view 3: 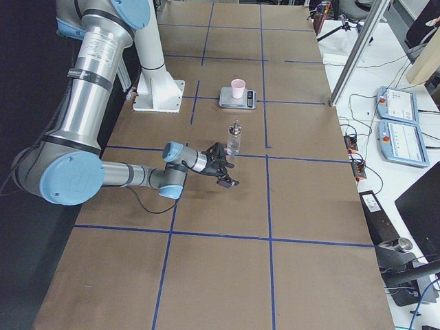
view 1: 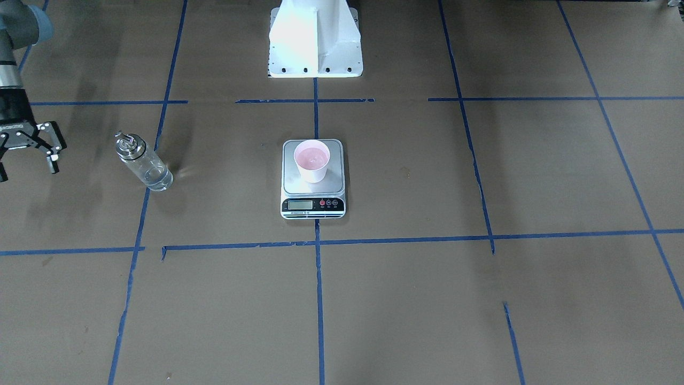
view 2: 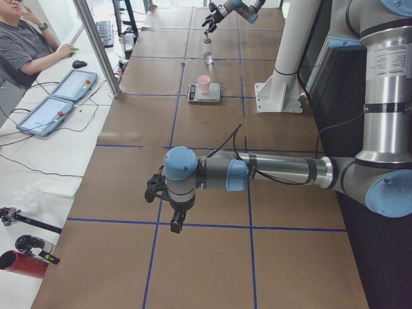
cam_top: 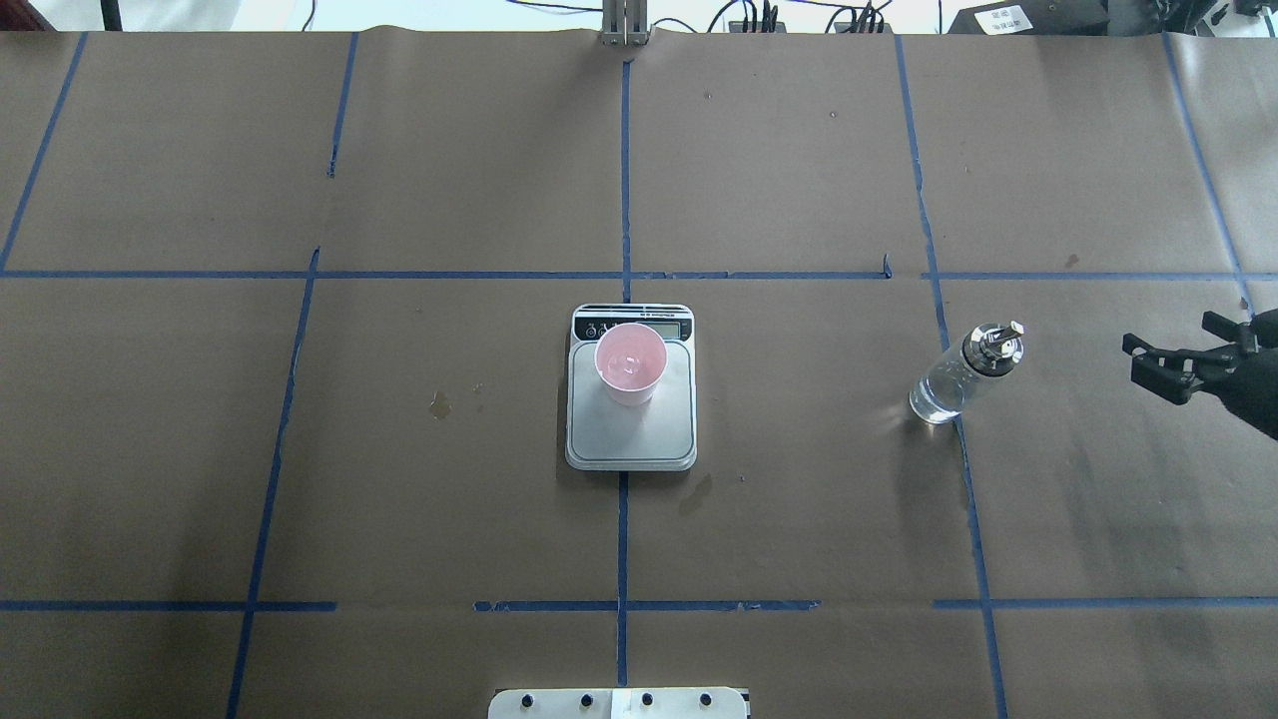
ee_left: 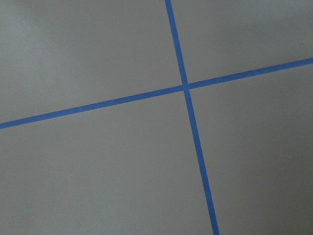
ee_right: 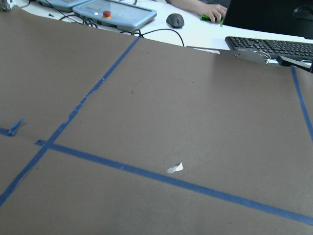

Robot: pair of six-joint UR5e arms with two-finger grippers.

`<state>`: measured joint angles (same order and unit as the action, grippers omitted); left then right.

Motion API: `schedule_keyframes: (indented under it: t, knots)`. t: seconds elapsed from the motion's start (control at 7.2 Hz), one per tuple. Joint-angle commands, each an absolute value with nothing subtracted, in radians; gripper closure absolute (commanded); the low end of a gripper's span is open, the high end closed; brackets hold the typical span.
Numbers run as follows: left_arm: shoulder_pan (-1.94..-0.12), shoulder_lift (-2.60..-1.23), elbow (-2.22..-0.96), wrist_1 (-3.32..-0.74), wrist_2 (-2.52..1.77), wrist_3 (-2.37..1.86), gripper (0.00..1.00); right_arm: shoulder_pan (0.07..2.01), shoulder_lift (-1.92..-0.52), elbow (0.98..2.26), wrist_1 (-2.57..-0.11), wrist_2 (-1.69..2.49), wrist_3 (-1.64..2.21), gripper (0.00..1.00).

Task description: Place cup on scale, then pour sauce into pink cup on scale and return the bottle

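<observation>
The pink cup (view 1: 312, 160) stands upright on the scale (view 1: 313, 188) at the table's middle, with liquid glinting inside it; it also shows in the overhead view (cam_top: 630, 363) on the scale's platform (cam_top: 631, 439). The glass bottle (view 1: 143, 161) with its silver cap stands upright on the paper, apart from the scale, with clear sauce (view 1: 158, 178) low inside; it shows overhead too (cam_top: 963, 374). My right gripper (view 1: 26, 167) is open and empty, a short way beside the bottle and clear of it (cam_top: 1163, 352). My left gripper (view 2: 165, 207) hovers far from them; it is empty, but I cannot tell whether it is open.
Brown paper with blue tape lines (cam_top: 624, 275) covers the table. The white arm base (view 1: 315, 40) stands behind the scale. An operator (view 2: 29, 45), control tablets (view 2: 55, 103) and a keyboard (ee_right: 269, 46) are beyond the table's far edge.
</observation>
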<state>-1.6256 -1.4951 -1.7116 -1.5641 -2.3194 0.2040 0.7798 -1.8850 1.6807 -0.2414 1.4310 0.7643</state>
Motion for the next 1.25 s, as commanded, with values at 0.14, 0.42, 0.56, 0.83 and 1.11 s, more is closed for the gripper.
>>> schedule_keyframes:
  t: [0.14, 0.42, 0.56, 0.83, 1.11]
  knots:
    - [-1.626, -1.496, -1.701, -1.566, -2.318, 0.206, 0.0, 1.241, -1.732, 1.681, -0.563, 1.985, 0.478, 0.0]
    - [-1.624, -1.496, -1.703, -1.566, -2.318, 0.206, 0.0, 1.412, -1.582, 1.683, -0.996, 2.181, 0.279, 0.0]
    - [-1.624, -1.496, -1.704, -1.566, -2.318, 0.206, 0.0, 1.442, -1.538, 1.683, -1.196, 2.183, 0.159, 0.0]
    - [-1.624, -1.496, -1.704, -1.566, -2.318, 0.206, 0.0, 1.503, -1.467, 1.689, -1.586, 2.183, 0.015, 0.0]
    - [-1.624, -1.496, -1.704, -1.566, -2.318, 0.206, 0.0, 1.538, -1.624, 1.684, -1.591, 2.186, -0.137, 0.0]
